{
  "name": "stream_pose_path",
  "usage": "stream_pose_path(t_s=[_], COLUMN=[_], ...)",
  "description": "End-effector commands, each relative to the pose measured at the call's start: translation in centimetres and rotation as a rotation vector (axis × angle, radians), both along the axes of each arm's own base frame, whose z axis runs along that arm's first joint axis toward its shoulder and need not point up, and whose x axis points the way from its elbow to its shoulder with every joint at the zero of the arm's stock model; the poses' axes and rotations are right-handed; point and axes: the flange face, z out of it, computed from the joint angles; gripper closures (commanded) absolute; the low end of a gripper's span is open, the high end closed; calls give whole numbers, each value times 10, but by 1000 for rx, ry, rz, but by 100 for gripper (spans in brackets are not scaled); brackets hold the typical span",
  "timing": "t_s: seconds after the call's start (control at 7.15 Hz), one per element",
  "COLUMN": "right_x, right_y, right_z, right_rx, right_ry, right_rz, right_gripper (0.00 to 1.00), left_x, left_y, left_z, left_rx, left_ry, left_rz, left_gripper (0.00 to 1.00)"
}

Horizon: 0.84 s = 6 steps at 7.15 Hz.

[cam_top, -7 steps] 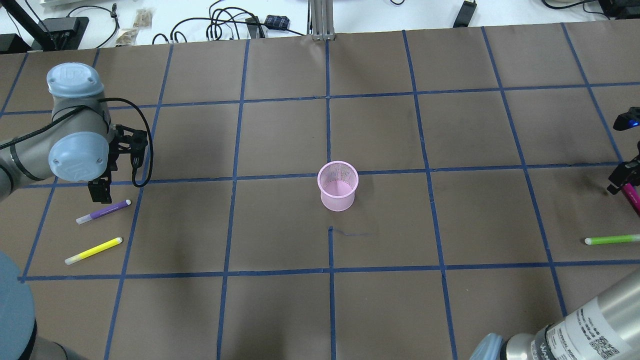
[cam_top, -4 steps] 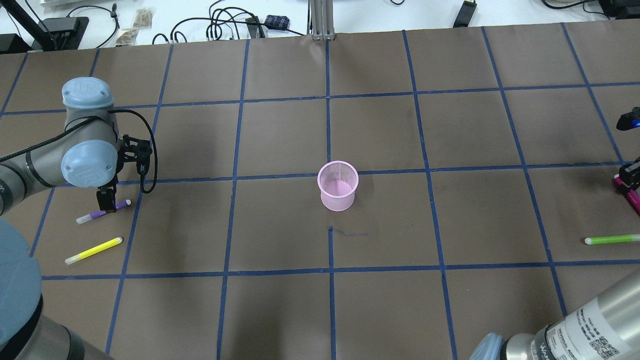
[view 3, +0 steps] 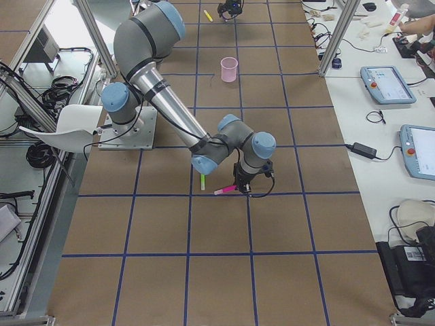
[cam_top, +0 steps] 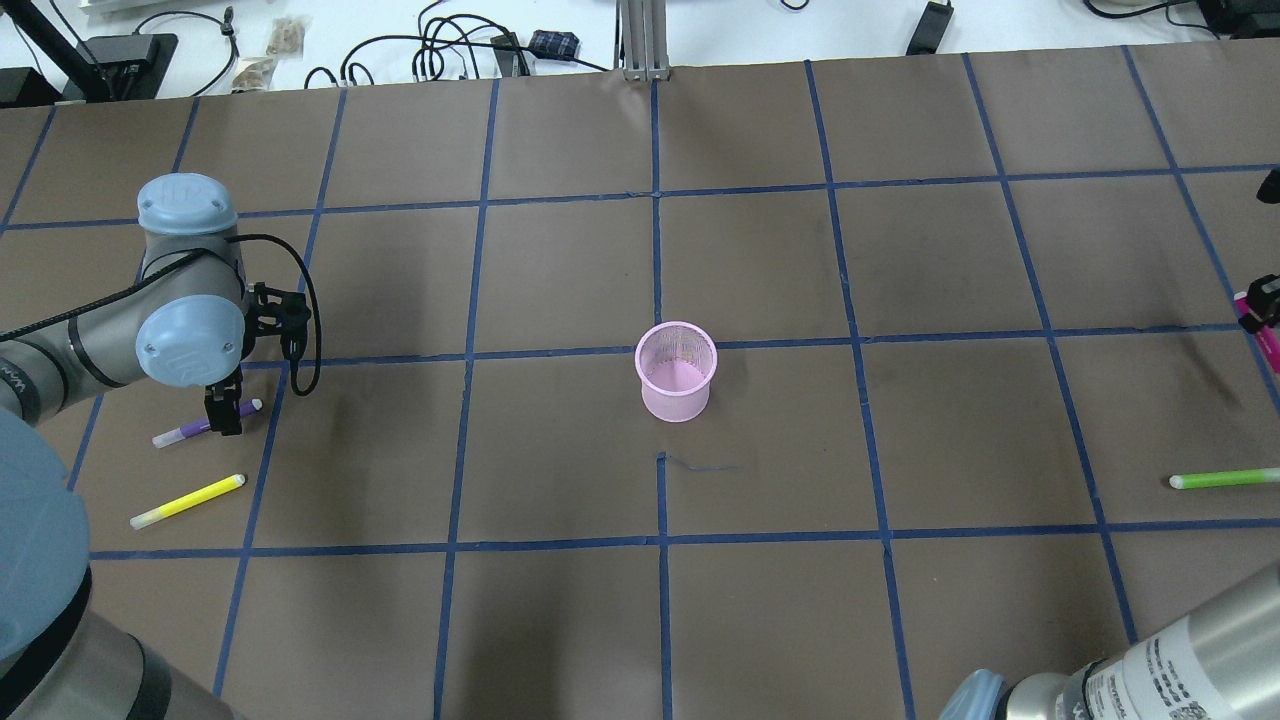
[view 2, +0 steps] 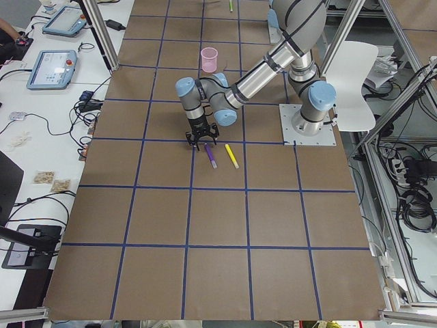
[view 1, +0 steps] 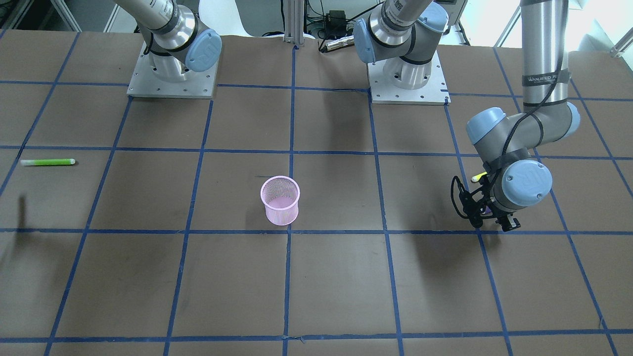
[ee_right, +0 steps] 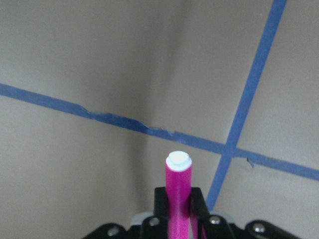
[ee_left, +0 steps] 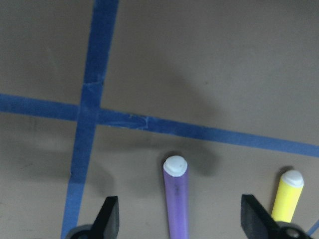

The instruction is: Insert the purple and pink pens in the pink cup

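Observation:
The pink mesh cup [cam_top: 677,372] stands upright mid-table. The purple pen [cam_top: 180,434] lies on the table at the left. My left gripper [cam_top: 222,415] is low over it and open. In the left wrist view the purple pen [ee_left: 177,199] lies between the two fingers [ee_left: 109,216] without touching them. My right gripper [cam_top: 1262,305] is at the view's right edge, shut on the pink pen [cam_top: 1266,340]. In the right wrist view the pink pen [ee_right: 178,194] sticks out past the closed jaws above the table.
A yellow pen [cam_top: 187,501] lies just in front of the purple one and shows beside it in the left wrist view [ee_left: 286,199]. A green pen [cam_top: 1222,480] lies at the right. Cables and boxes line the table's far edge.
My left gripper has come down and moved right until its fingers straddle the purple pen. My right gripper, holding the pink pen, has moved up the view toward the right edge.

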Motion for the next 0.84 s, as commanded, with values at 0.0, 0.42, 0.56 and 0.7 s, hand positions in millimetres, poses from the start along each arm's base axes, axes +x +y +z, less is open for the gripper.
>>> stream_pose_path(t_s=[0.0, 0.42, 0.56, 0.7], right_x=[96, 280, 345, 413], right_y=[-12, 57, 68, 83], right_z=[92, 126, 133, 133], right_rx=[-252, -464, -536, -582], right_ry=[-129, -391, -413, -443], right_rz=[103, 145, 97, 42], right_gripper=[100, 100, 100, 100], left_x=[0, -2, -2, -3], left_y=[2, 2, 4, 8], left_z=[-3, -6, -8, -12], left_rx=[4, 6, 7, 1], left_ry=[4, 10, 8, 3], left_rz=[1, -1, -1, -2], left_gripper=[29, 34, 36, 54])
